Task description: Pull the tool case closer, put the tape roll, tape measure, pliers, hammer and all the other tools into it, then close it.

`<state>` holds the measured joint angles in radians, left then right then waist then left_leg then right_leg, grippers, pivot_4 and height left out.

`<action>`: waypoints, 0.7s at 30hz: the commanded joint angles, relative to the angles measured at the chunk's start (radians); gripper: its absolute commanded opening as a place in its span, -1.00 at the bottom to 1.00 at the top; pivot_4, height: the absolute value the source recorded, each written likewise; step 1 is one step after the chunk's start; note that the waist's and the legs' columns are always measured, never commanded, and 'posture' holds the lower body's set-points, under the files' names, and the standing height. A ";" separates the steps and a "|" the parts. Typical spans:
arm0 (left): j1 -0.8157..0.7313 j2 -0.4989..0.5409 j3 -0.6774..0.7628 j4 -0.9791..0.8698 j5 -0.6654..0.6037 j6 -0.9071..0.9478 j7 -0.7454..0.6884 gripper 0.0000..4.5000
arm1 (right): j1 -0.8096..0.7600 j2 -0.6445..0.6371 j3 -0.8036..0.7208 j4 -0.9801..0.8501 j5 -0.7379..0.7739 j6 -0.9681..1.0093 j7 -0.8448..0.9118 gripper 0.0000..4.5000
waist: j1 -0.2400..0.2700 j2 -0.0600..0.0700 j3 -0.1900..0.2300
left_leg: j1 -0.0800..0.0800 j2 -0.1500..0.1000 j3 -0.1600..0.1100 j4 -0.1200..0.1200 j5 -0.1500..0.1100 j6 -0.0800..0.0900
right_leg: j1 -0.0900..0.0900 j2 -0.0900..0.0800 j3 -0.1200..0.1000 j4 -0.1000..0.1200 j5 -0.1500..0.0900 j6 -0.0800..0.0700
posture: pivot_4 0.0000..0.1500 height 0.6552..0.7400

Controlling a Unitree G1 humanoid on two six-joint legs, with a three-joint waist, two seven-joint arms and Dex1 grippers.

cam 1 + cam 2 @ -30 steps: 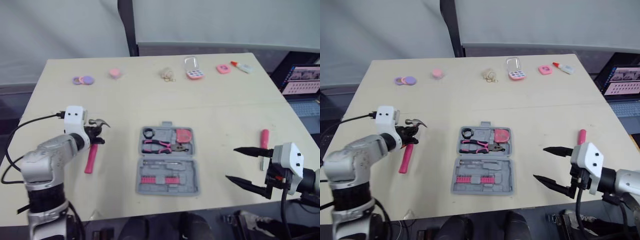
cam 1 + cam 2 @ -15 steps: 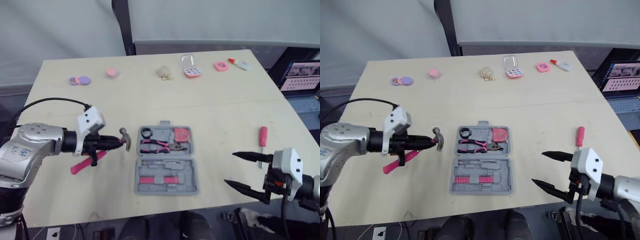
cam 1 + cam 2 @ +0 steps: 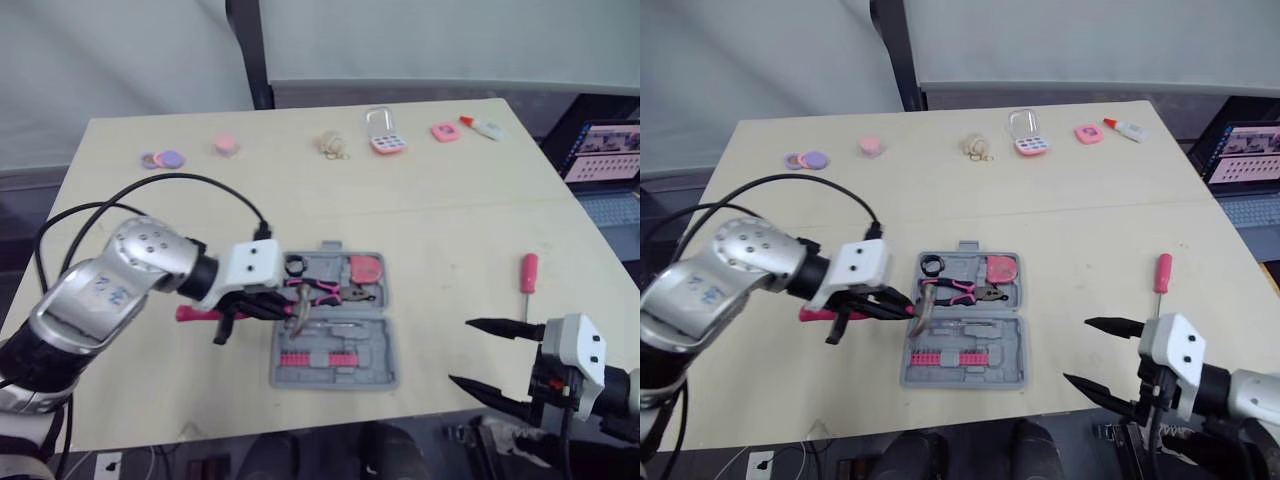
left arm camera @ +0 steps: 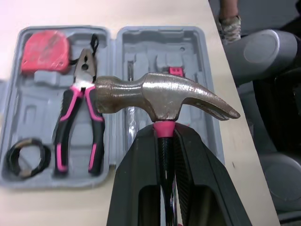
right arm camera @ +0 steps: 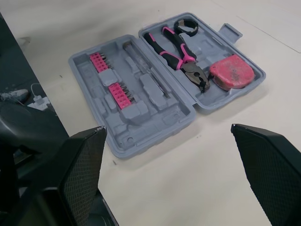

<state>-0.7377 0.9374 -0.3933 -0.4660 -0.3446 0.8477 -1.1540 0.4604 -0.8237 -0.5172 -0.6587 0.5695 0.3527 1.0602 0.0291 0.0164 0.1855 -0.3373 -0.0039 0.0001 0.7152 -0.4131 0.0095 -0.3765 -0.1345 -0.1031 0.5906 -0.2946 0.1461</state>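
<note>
Hammer [image 4: 155, 96] pinched just below its head by my left gripper [image 4: 164, 134], poised over the open tool case [image 3: 368, 352] for seating | right gripper [image 3: 462, 351] spread wide, idle right of case, near unpacked screwdriver [image 3: 528, 272]

Our two head views look forward and down over the surface [image 3: 450, 220] from its near edge, sharing almost the whole scene. Our left wrist view looks along the left hand [image 4: 164, 131], close above the open tool case [image 4: 155, 42], with the head of the hammer [image 4: 160, 96] just before the lens. Our right wrist view faces the same case from farther off, along the right hand [image 5: 168, 127].
</note>
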 commanded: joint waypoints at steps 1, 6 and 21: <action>-0.076 -0.037 -0.075 -0.010 0.031 0.079 0.001 -0.99 | 0.030 -0.002 -0.046 -0.040 0.008 -0.015 0.016 1.00 | -0.001 0.000 0.000 | 0.000 0.000 0.000 0.000 0.000 0.000 | 0.000 0.000 0.000 0.000 0.000 0.000 | 1.00 1.00; -0.158 -0.119 -0.185 0.032 0.072 0.140 0.010 -0.99 | 0.074 0.002 -0.073 -0.052 0.012 -0.022 0.027 1.00 | 0.001 0.000 0.000 | 0.000 0.000 0.000 0.000 0.000 0.000 | 0.000 0.000 0.000 0.000 0.000 0.000 | 1.00 1.00; -0.291 -0.429 -0.474 0.187 0.221 0.247 0.152 -0.99 | 0.117 0.015 -0.082 -0.068 0.004 -0.014 0.010 1.00 | 0.019 -0.001 0.001 | 0.000 0.000 0.000 0.002 0.000 0.001 | 0.000 0.001 0.001 0.001 0.000 0.000 | 1.00 1.00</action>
<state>-1.0031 0.5178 -0.8576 -0.2629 -0.1416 1.1006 -1.0008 0.5729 -0.8131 -0.5704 -0.7053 0.5704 0.3491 1.0756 0.0480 0.0156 0.1861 -0.3375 -0.0038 0.0005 0.7172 -0.4126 0.0103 -0.3765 -0.1339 -0.1022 0.5914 -0.2944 0.1464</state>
